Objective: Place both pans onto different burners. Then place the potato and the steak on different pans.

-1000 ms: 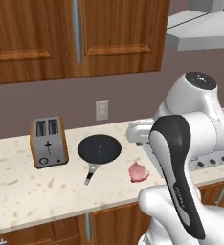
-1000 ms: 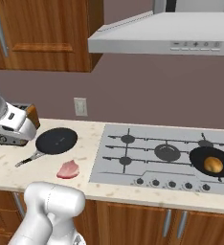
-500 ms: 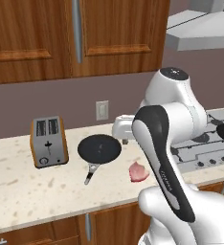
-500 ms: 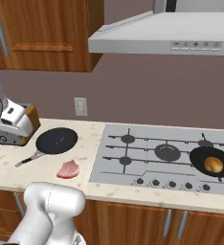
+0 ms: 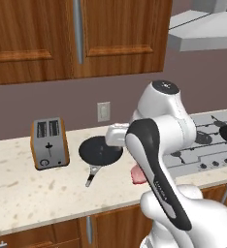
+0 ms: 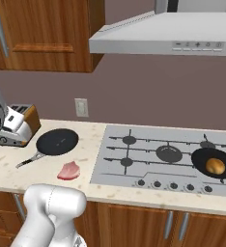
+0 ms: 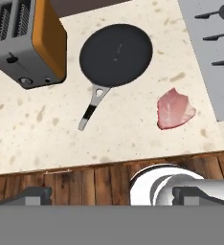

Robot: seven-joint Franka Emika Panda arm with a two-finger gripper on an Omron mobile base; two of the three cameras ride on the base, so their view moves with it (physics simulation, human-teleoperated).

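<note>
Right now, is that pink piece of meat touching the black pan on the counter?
Apart. The hand view shows bare speckled counter between the steak and the pan.

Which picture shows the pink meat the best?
The hand view: the steak lies whole and close on the counter. The right base view shows it small, and in the left base view the arm covers part of it.

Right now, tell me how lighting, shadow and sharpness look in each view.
Left base view: even, flat light, the arm blocking part of the steak. Right base view: sharp, with the range hood lit pale and no glare on the cooktop. Hand view: crisp, with only faint shadow around the empty pan.
</note>
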